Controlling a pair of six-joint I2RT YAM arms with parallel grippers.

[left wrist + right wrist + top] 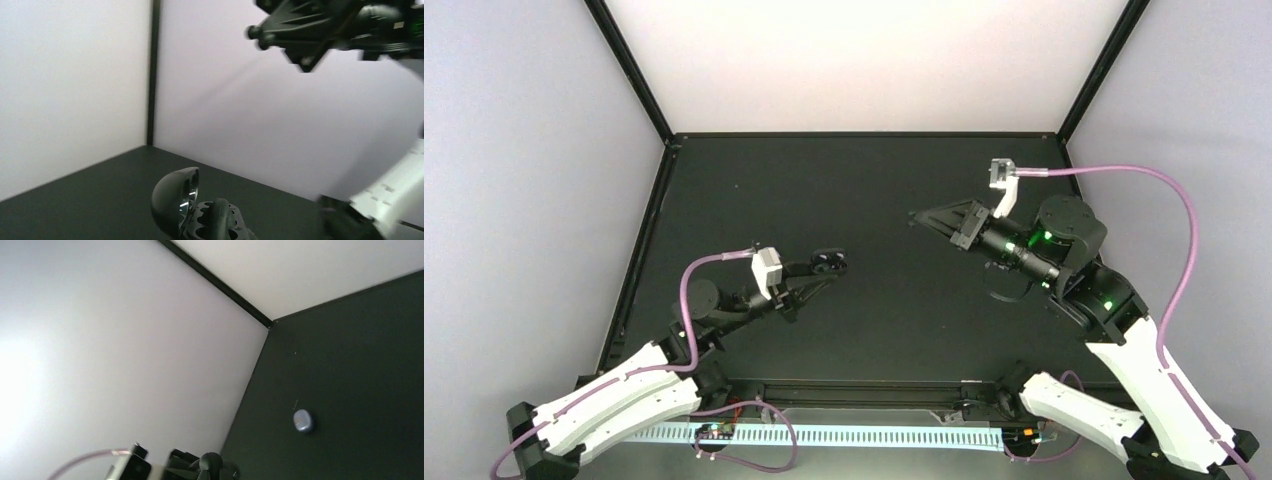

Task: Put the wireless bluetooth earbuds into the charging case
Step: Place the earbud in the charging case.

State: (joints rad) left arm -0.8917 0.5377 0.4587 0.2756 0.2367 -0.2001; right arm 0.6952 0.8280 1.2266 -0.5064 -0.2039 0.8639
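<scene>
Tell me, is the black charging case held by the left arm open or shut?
Open: the charging case shows its rounded lid raised, with the glossy inside visible.

The table reads to me as a smooth, matt black sheet with no glare. The charging case looks like dark plastic, satin outside, and the lid's inner face is glossy. The arm shells are smooth white plastic, and the cable has a slightly shiny purple sheath. A pale pebble-shaped thing has a soft sheen.
</scene>
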